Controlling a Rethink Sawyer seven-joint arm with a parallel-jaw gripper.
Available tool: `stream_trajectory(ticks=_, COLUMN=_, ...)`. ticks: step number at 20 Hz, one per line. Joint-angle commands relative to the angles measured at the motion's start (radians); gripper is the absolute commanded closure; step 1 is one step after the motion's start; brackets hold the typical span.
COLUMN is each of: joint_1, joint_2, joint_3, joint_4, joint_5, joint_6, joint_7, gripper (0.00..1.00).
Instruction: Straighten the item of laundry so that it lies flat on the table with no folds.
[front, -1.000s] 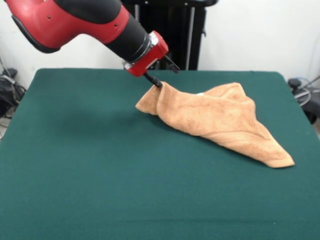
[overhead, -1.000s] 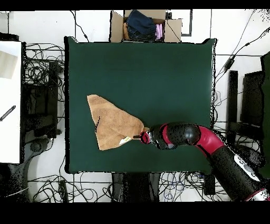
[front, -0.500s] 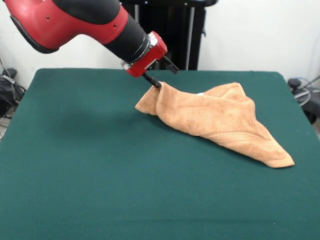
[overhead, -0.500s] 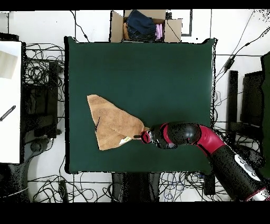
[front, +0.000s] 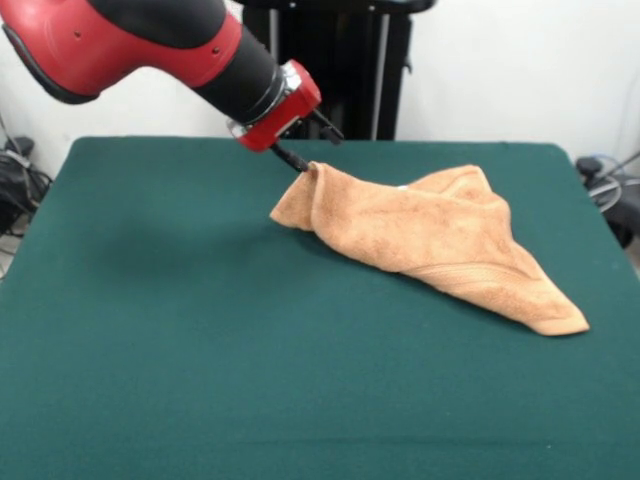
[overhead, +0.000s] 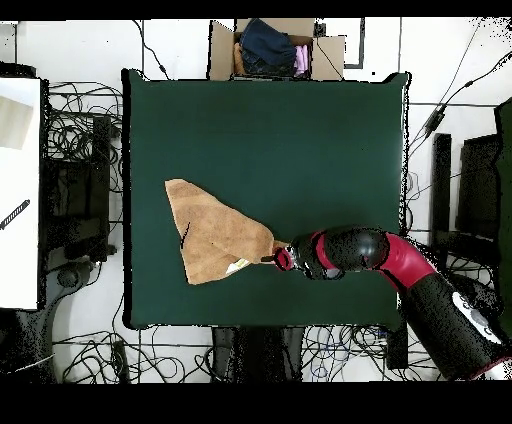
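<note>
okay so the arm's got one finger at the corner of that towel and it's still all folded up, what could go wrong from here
1. The gripper holds only a small tip of the towel; the corner could slip out under a pull.
2. Most of the towel lies folded over itself in a wedge, so pulling one corner may drag the whole bundle across the table instead of opening it.
3. In the overhead view the towel sits near one side of the table; a drag that way could hang it over the edge.

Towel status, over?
Gripper open at the towel corner, lifted just off the table. Towel bunched in a folded wedge, not flat. Nothing in the way on the table.
</note>
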Motion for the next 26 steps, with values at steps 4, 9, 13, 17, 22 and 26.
stream_trajectory(ticks=4, joint_1=-0.01, joint_2=-0.004, joint_3=-0.055, joint_4=-0.097, joint_5=0.001, joint_6=0.085, joint_7=-0.088, gripper=0.0)
stream_trajectory(ticks=9, joint_1=-0.011, joint_2=-0.005, joint_3=-0.054, joint_4=-0.081, joint_5=-0.007, joint_6=0.065, joint_7=-0.073, gripper=0.0)
stream_trajectory(ticks=13, joint_1=-0.007, joint_2=0.009, joint_3=-0.064, joint_4=-0.07, joint_5=-0.027, joint_6=0.025, joint_7=-0.059, gripper=0.0)
stream_trajectory(ticks=17, joint_1=-0.004, joint_2=0.014, joint_3=-0.07, joint_4=-0.063, joint_5=-0.043, joint_6=0.002, joint_7=-0.054, gripper=0.0)
stream_trajectory(ticks=22, joint_1=-0.007, joint_2=0.01, joint_3=-0.07, joint_4=-0.05, joint_5=-0.052, joint_6=-0.016, joint_7=-0.051, gripper=0.0)
stream_trajectory(ticks=26, joint_1=-0.013, joint_2=0.015, joint_3=-0.072, joint_4=-0.038, joint_5=-0.062, joint_6=-0.033, joint_7=-0.05, gripper=0.0)
